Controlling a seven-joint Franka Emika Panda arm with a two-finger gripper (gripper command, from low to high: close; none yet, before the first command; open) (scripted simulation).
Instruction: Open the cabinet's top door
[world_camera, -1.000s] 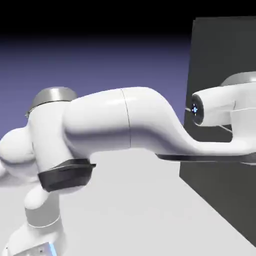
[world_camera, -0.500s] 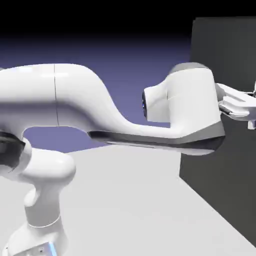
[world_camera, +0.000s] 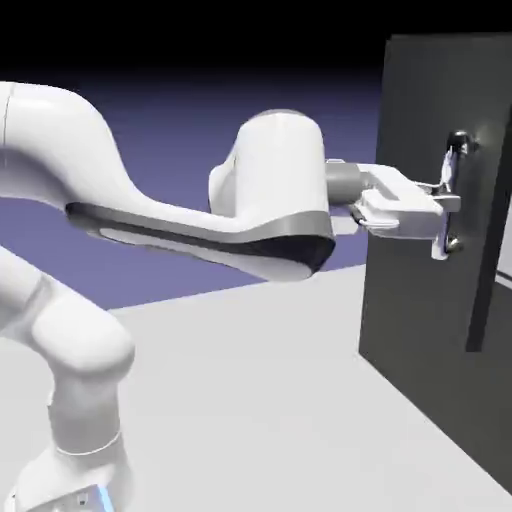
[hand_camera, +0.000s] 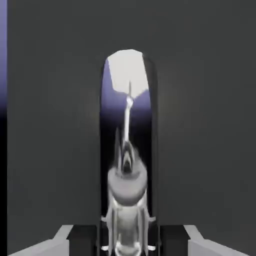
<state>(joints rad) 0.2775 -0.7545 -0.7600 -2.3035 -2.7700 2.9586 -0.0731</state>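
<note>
The dark charcoal cabinet (world_camera: 420, 330) stands at the exterior view's right. Its top door (world_camera: 415, 110) carries a slim vertical silver handle (world_camera: 457, 150). My gripper (world_camera: 447, 215) reaches in from the left and is shut on that handle, near its middle. A dark vertical edge right of the handle shows the door standing a little out from the cabinet. In the hand view the shiny handle (hand_camera: 127, 125) runs up the middle against the grey door (hand_camera: 50, 125), between my grey fingertips (hand_camera: 60, 242) at the bottom edge.
The white arm's elbow and forearm (world_camera: 270, 200) span the middle of the exterior view above the pale grey table (world_camera: 250, 400). The robot's base (world_camera: 80, 470) stands at the lower left.
The arm has drawn back to the left. The hand and the handle, out of the frame or at its edge before, now show, and the door has come out with them.
</note>
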